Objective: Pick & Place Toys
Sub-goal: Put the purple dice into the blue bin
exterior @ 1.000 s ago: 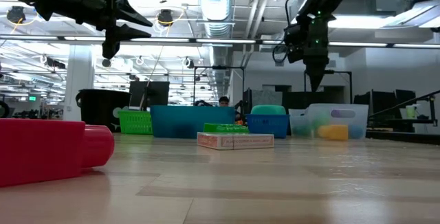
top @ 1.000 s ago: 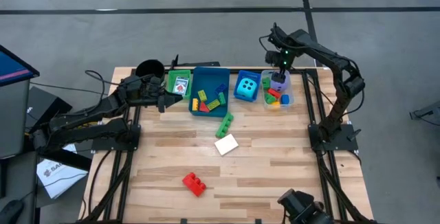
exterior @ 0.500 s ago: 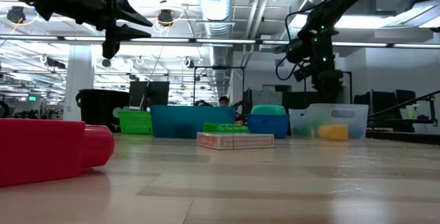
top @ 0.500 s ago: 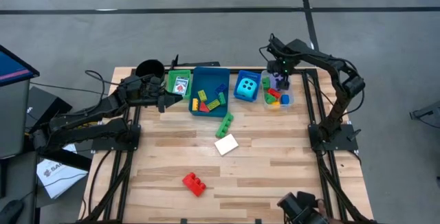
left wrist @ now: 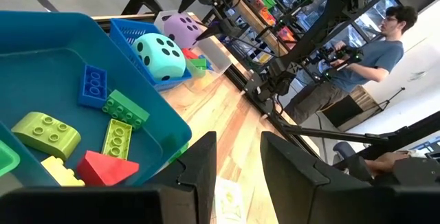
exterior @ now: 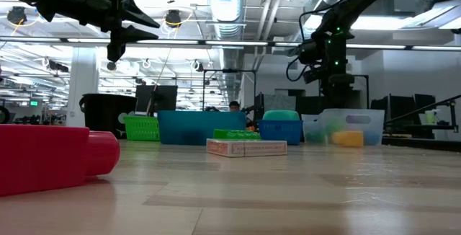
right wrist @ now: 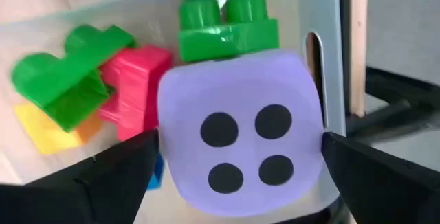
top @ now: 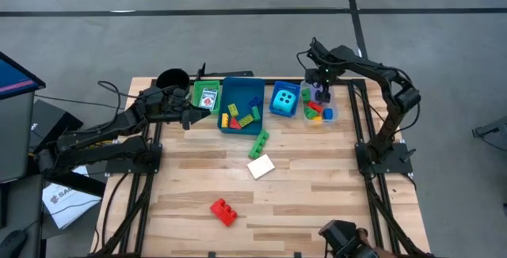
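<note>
A purple dice (right wrist: 240,107) with four dots up rests on green (right wrist: 227,28) and red bricks in the clear tray (top: 330,116) at the far right. My right gripper (right wrist: 239,157) points down over it, open, one finger on each side of the dice. My left gripper (left wrist: 238,176) hovers above the table's far left by the green tray (top: 198,98), open by a narrow gap with nothing in it. A teal dice (top: 285,99) sits in a small blue basket. A green brick (top: 259,143), a white card box (top: 261,166) and a red brick (top: 224,211) lie on the table. My right gripper has its fingertips (right wrist: 141,159) level with two opposite sides of the purple dice, coming from above. Whether they touch the dice I cannot tell. The dice sits on the bricks in the clear tray.
The blue tray (top: 230,123) holds several bricks between the green tray and the basket. A black cup (top: 173,78) stands at the far left corner. A person stands beyond the table in the left wrist view. The near half of the table holds only the red brick.
My right gripper has come down over the clear tray and rolled a little. Its open fingers now stand around the purple dice, which has stayed in place.
</note>
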Tool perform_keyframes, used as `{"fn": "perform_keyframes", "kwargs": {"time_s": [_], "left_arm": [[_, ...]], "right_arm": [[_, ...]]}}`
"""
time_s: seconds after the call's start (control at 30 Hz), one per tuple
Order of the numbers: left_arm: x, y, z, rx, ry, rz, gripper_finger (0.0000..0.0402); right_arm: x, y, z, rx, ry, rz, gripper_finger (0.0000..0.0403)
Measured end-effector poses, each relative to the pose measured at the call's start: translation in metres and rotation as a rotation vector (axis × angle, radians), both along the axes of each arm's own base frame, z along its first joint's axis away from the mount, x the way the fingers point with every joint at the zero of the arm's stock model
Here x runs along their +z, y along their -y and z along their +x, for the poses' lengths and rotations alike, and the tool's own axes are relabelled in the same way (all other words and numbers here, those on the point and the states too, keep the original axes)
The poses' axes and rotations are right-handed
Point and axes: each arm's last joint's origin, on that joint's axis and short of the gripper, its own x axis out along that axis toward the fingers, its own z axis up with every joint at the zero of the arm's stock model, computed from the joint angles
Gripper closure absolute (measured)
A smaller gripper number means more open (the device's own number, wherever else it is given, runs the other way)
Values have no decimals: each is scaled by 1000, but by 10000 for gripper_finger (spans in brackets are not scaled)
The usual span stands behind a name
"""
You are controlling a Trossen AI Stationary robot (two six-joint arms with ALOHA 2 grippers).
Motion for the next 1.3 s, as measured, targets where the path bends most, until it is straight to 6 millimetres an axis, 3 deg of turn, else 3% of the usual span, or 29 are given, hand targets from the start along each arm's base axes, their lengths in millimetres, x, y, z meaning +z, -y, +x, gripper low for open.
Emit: {"fn": "perform_keyframes", "kwargs": {"time_s": [0.5, 0.97, 1.3], "left_arm": [[0, 0, 0, 0, 0, 0, 293], [0, 0, 0, 0, 0, 0, 293], [0, 0, 0, 0, 0, 0, 293]], "right_arm": [[-15, -13, 6, 4, -37, -6, 19], [-12, -17, 3, -91, -50, 2, 172], [32, -26, -5, -103, -26, 3, 275]]}}
